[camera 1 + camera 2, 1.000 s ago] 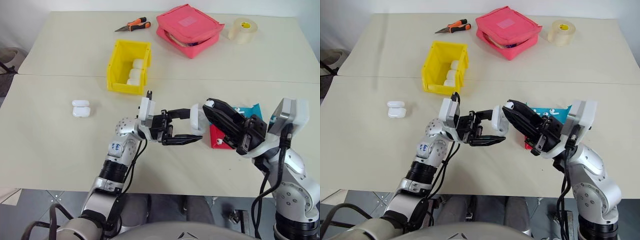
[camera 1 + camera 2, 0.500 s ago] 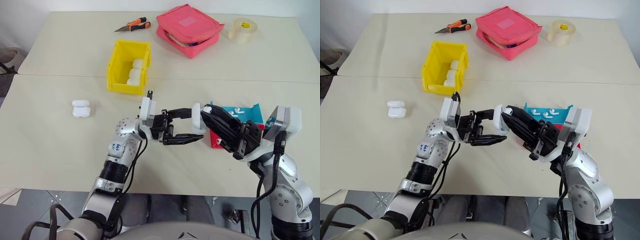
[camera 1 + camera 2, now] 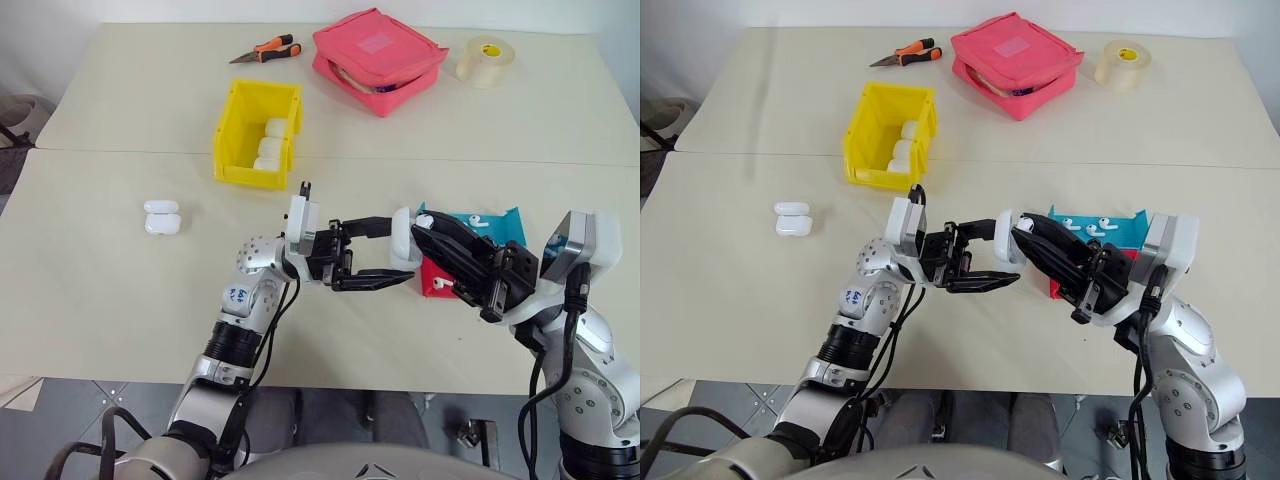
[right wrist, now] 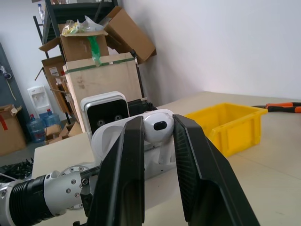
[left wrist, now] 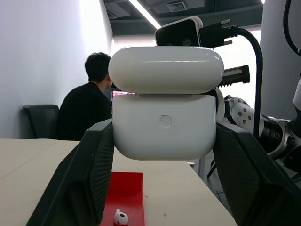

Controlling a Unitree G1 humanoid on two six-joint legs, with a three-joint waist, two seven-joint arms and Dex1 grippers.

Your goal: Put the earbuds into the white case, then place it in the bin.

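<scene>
The left gripper (image 3: 385,252) is held above the worktop (image 3: 110,290), its fingers clamped on the white case (image 5: 164,109), one finger against each side. In the left wrist view the case sits upright between the fingers with its flip lid swung wide open above the body. The right gripper (image 4: 157,136) reaches in toward that case from the tray side; its fingers pinch one of the earbuds (image 4: 158,127), held right at the top of the case.

Taking the yellow bin (image 3: 232,140) as the landmark: it stands on the far half of the worktop and already holds three white cases (image 3: 270,143) in a row. The held case hangs nearer the robot than the bin and off to the bin's right. One spare case (image 3: 162,217), its lid open, lies nearer than the bin and to its left. The blue-and-red tray (image 3: 497,222) sits well to the bin's right, just behind the right gripper, with loose earbuds (image 3: 1088,226) on its blue part and another earbud (image 5: 120,217) on its red part. Beyond the bin lie orange-handled pliers (image 3: 268,49), to its far right a pink zip pouch (image 3: 378,58), and farther right again a roll of tape (image 3: 486,59).

A seated person (image 5: 87,106) with their back turned shows past the left gripper's fingers.
</scene>
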